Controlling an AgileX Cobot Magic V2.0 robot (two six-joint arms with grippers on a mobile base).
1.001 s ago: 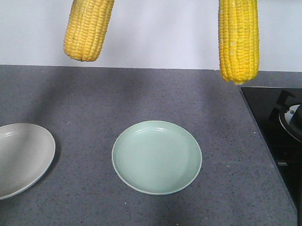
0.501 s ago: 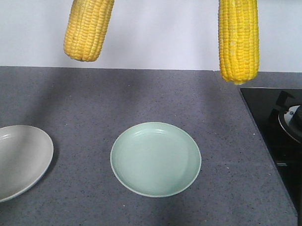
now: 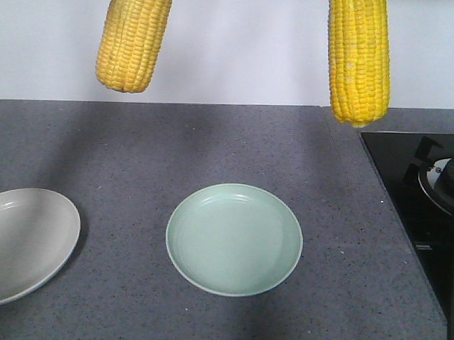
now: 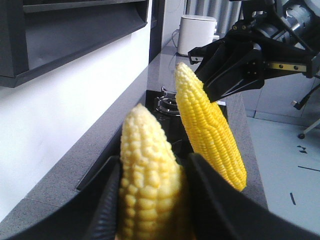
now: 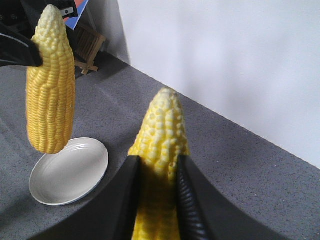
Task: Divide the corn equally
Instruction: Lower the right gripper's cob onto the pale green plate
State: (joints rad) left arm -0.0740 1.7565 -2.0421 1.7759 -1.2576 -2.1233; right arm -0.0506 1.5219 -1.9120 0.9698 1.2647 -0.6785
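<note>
Hanging high above the counter (image 3: 342,293), two corn cobs wait, neither yet plated. The left gripper (image 4: 150,210) clenches the left cob (image 3: 135,36); the right gripper (image 5: 157,200) clenches the right cob (image 3: 358,55). The white plate (image 3: 31,238) and green plate (image 3: 234,241) have stayed put, so placing seems next.

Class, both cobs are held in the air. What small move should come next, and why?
Probably carry the cob in the right gripper leftward over the green plate: the plate is bare, and that cob hangs off to its side, toward the stove.
</note>
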